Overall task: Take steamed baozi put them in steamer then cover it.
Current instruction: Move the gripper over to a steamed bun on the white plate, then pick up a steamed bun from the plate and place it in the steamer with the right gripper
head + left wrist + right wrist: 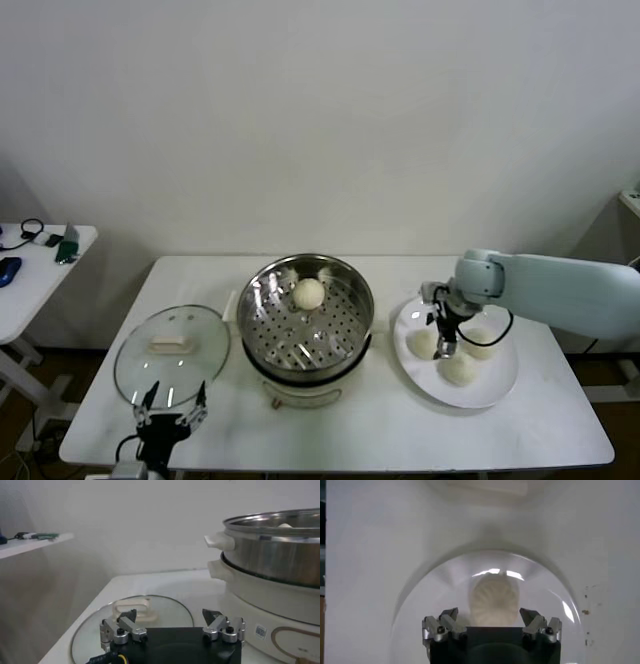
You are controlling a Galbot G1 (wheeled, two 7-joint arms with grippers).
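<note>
One baozi [309,293] lies in the steel steamer [262,290] on its white pot base. Three baozi lie on the white plate [492,392]: one at the left [423,342], one at the front [459,371], one at the right [481,343]. My right gripper [446,343] is open just above the plate. In the right wrist view a pleated baozi [495,600] sits between its spread fingers [489,615]. The glass cover [172,353] with its cream handle [166,345] lies flat at the left. My left gripper [172,410] is open, raised by the cover's near edge.
The steamer's side [280,555] and pot base [270,605] fill one side of the left wrist view, with the cover [165,612] beyond my left gripper [170,618]. A small side table [40,262] with gadgets stands at the far left.
</note>
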